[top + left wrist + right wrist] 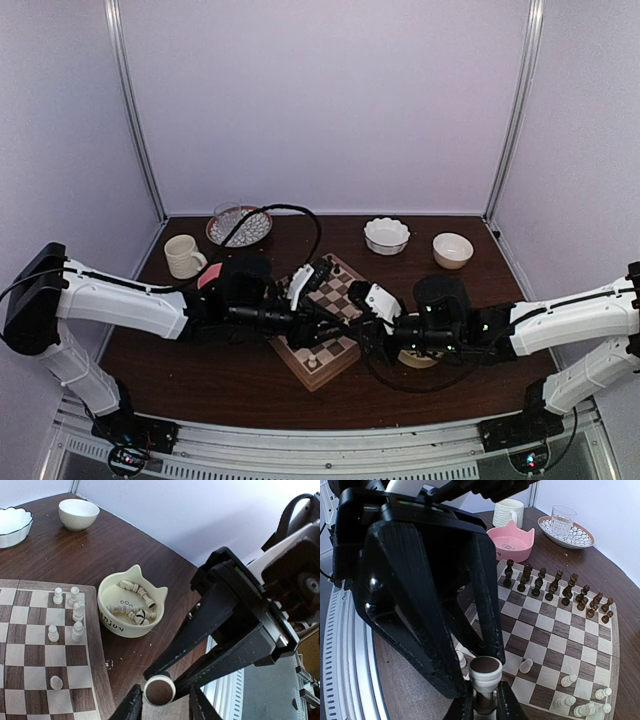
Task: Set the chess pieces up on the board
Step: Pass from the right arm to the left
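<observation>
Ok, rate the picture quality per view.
Top external: dim, white pieces on the board barely resolved. Left wrist: crisp on the cat bowl. Right wrist: left hand looms dark with a glint; dark pieces beyond are sharp.

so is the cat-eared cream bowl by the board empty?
Not empty: several cream chess pieces lie inside the cat-eared bowl, seen from the left wrist.

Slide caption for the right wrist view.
Right gripper holds a cream chess piece between the left gripper's fingers; dark pieces line the board.
</observation>
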`<act>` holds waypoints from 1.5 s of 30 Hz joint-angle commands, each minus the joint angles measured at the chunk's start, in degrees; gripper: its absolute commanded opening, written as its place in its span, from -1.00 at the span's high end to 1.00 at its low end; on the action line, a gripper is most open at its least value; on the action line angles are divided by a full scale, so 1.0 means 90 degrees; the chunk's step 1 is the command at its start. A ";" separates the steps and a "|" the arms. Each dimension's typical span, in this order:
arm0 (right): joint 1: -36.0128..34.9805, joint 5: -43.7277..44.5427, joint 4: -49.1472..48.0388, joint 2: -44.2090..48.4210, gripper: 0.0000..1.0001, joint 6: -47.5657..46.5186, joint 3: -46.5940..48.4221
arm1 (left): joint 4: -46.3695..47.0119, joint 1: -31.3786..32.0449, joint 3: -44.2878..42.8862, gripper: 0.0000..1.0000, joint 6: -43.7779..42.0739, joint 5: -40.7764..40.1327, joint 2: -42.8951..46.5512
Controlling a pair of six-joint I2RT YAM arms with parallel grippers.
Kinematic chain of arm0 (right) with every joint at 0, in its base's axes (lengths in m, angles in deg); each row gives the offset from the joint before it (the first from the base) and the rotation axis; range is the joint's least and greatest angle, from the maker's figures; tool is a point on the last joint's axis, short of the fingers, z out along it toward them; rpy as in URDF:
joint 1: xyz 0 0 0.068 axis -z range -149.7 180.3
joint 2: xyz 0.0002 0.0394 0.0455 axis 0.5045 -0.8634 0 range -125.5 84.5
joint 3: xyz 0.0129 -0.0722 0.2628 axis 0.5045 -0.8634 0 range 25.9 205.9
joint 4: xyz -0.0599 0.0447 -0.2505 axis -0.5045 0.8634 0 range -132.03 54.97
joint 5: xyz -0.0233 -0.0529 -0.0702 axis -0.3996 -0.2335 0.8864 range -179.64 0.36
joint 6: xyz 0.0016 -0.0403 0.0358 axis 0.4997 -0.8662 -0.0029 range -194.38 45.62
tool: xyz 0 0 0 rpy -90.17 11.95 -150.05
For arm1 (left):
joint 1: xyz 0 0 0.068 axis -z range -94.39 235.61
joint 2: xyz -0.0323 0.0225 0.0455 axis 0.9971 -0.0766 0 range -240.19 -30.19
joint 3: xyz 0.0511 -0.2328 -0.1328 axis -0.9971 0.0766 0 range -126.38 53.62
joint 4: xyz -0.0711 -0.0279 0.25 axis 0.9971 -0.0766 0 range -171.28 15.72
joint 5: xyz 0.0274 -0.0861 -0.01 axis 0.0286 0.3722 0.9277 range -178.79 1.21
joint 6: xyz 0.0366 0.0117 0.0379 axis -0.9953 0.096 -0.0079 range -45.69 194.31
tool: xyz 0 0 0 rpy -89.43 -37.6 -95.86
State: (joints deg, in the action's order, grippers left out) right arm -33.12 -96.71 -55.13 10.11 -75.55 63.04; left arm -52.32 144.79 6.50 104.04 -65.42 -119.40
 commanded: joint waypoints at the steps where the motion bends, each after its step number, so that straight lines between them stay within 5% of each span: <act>1: -0.0091 0.0133 0.0003 0.0043 0.91 -0.0092 0.0159 | 0.0186 -0.0051 -0.0152 0.31 0.0094 0.0131 -0.0028; 7: -0.0168 0.0195 0.0052 -0.0018 0.92 -0.0169 0.0208 | 0.0384 -0.0097 0.0024 0.31 0.0239 0.0077 0.0151; 11: -0.0210 0.0236 0.0028 -0.0024 0.91 -0.0201 0.0203 | 0.0380 -0.0184 0.0104 0.00 0.0307 0.0062 0.0232; 15: -0.0266 0.0352 0.0108 -0.0031 0.88 -0.0255 0.0238 | 0.0348 -0.0183 0.0098 -0.08 0.0280 0.0106 0.0252; 33: -0.0351 0.0920 0.0256 -0.0094 0.86 -0.0289 0.0315 | 0.0172 -0.0181 -0.0238 0.47 0.0358 0.0602 -0.0209; 37: -0.0354 0.0991 0.0201 -0.0048 0.86 -0.0272 0.0279 | 0.0158 -0.0185 -0.0263 0.73 0.0322 0.0637 -0.0220; 45: -0.0346 0.1046 0.0147 0.0006 0.59 -0.0235 0.0222 | 0.0164 -0.0186 -0.0151 0.89 0.0307 0.0452 -0.0020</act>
State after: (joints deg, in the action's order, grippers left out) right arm -36.00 -89.43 -52.70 9.48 -77.69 64.22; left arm -52.23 143.19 5.98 107.01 -60.94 -120.65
